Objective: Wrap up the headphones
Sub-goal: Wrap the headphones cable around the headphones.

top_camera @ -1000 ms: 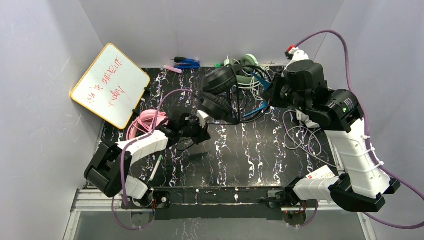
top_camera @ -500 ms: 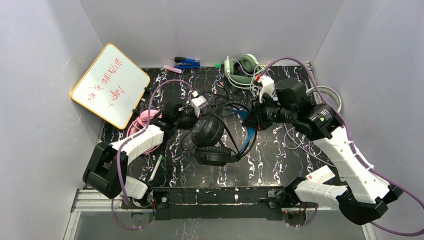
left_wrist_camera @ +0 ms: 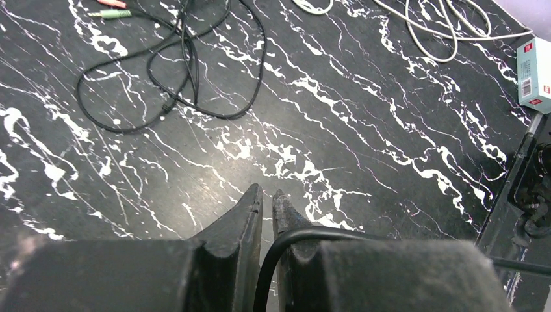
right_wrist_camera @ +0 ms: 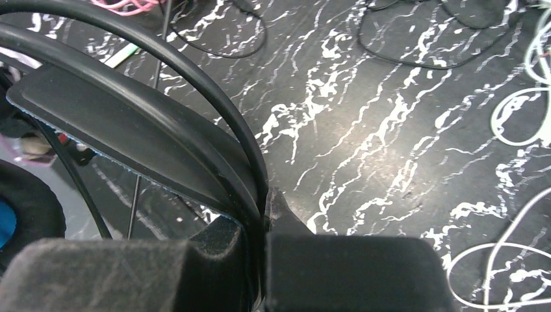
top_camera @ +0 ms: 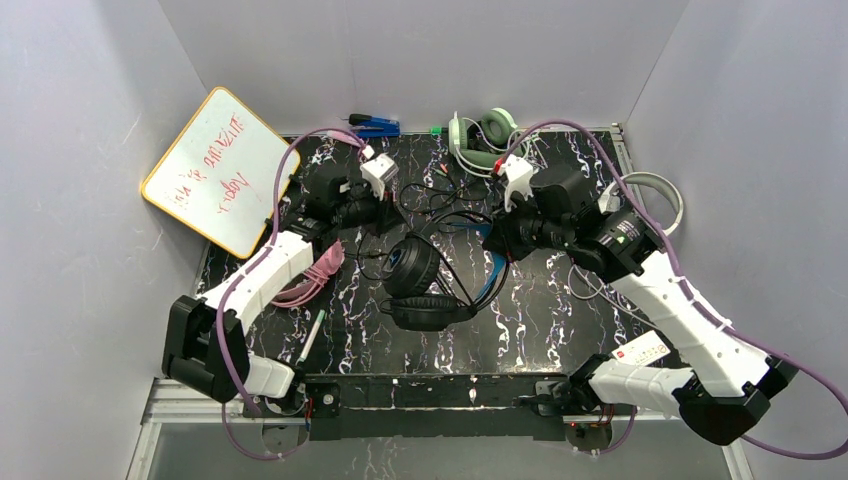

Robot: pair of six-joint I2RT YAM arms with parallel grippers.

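Mid-table: black-and-blue headphones [top_camera: 418, 290], both cups hanging above the marbled table [top_camera: 560, 320]. right gripper [right_wrist_camera: 265, 205] has its jaws pressed onto the headband [right_wrist_camera: 130, 123]. left gripper [left_wrist_camera: 266, 195] is just far-left of the headset, jaws almost together, black cord [left_wrist_camera: 312, 229] caught between them. pink headphones [top_camera: 315, 278] lie left.

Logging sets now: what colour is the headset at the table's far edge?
Pale green headset; the top view shows it best.

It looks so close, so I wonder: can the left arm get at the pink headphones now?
Probably yes. The pink headphones lie uncovered right beside its forearm, but the left gripper points away from them, with a black cord between its fingers.
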